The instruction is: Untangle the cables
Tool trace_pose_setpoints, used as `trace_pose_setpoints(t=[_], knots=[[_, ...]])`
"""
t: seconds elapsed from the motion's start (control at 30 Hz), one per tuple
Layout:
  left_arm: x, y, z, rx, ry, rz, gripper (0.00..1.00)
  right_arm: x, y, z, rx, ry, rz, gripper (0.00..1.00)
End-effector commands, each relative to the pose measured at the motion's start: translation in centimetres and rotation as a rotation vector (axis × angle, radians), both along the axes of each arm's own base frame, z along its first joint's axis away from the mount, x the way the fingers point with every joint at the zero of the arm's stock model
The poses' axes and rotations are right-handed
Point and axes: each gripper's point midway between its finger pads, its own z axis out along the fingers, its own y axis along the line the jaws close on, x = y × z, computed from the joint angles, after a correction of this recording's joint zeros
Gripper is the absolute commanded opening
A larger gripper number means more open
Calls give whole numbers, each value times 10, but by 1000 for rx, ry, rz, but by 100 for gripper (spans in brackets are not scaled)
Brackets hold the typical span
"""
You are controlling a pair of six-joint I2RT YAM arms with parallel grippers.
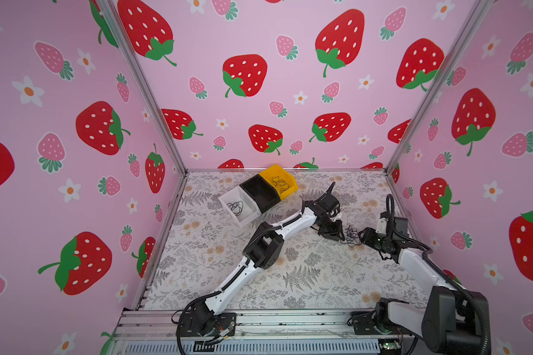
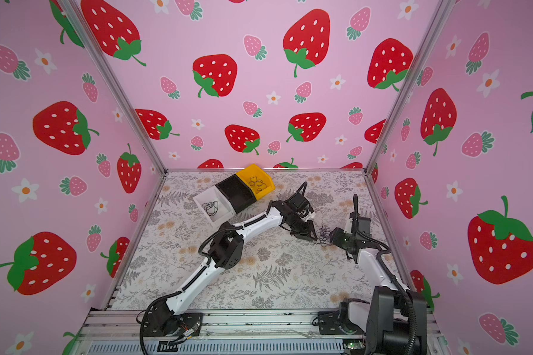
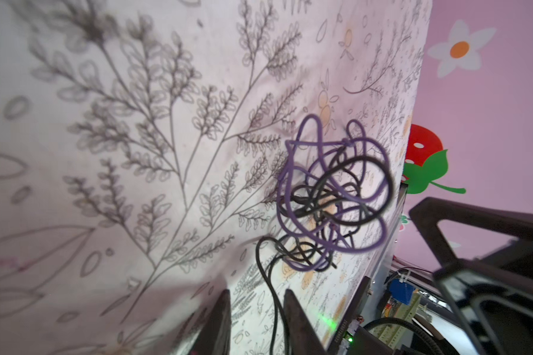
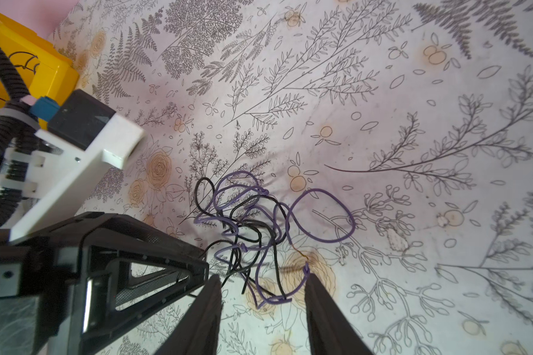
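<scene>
Cables (image 1: 351,236), a purple-and-black tangle, at 3 o'clock on the floral table (image 1: 290,276); white bin (image 1: 228,196), black bin (image 1: 268,199) and yellow bin (image 1: 274,171) in a row at 11 o'clock; left gripper (image 3: 256,295) at the tangle's 9 o'clock, jaws apart astride black strands; right gripper (image 4: 263,281) at its 3 o'clock, jaws apart around a purple loop

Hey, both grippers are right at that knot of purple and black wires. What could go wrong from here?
One: two black strands pass between the fingers of the left gripper; closing could pinch both, and pulling might tighten the tangle of thin purple and black wires. Two: the open right gripper straddles a purple loop beside black ends, so it might catch both colours.
</scene>
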Motion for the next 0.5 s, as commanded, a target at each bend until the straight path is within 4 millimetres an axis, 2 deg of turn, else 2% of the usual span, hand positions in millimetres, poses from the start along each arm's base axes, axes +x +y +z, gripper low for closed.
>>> trace_pose_setpoints(t=[0.0,0.13,0.23,0.33,0.37,0.47], knots=[[4,-1,3,-15,14,5,21,0,1,-2,16,3,-5,46],[5,0,5,-21,13,4,10,-1,0,-1,9,1,2,46],[5,-1,14,-36,-9,-10,1,-1,2,0,12,-7,19,47],[7,0,32,-64,-52,-20,0,0,6,3,21,-12,45,49],[9,2,47,-85,-76,-21,0,0,8,5,23,-15,57,50],[14,16,71,-95,-138,-22,0,-1,11,10,25,-32,80,51]])
